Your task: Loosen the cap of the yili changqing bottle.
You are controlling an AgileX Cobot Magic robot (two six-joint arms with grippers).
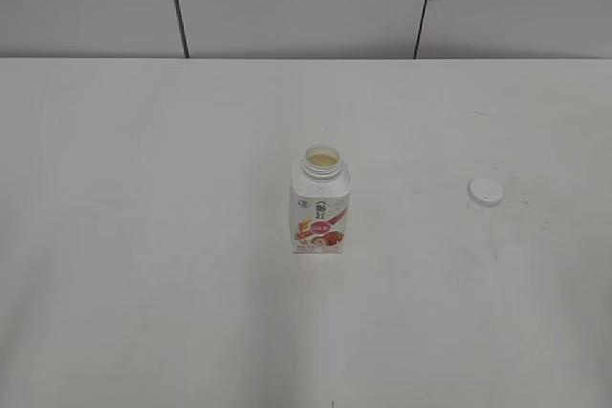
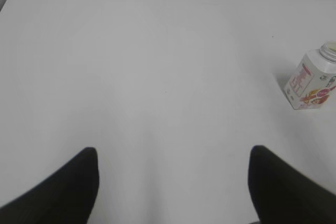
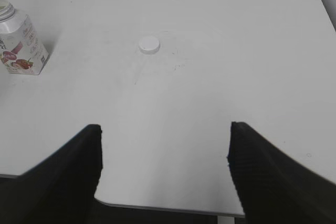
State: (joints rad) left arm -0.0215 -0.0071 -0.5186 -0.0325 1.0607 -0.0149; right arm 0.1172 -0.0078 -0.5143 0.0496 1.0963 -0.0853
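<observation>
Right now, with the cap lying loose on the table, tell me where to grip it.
Grip the cap across its rim, coming straight down with the right gripper: it lies flat, low and round, apart from the bottle, with bare table around it.

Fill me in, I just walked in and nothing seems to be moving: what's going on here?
Nothing is being handled right now. The yili changqing bottle stands upright and open near the middle of the table, pale liquid visible in its neck. The cap is already off, lying on the table to the bottle's right, apart from it. The left tool and the right tool are both open, empty and away from both items.
</observation>
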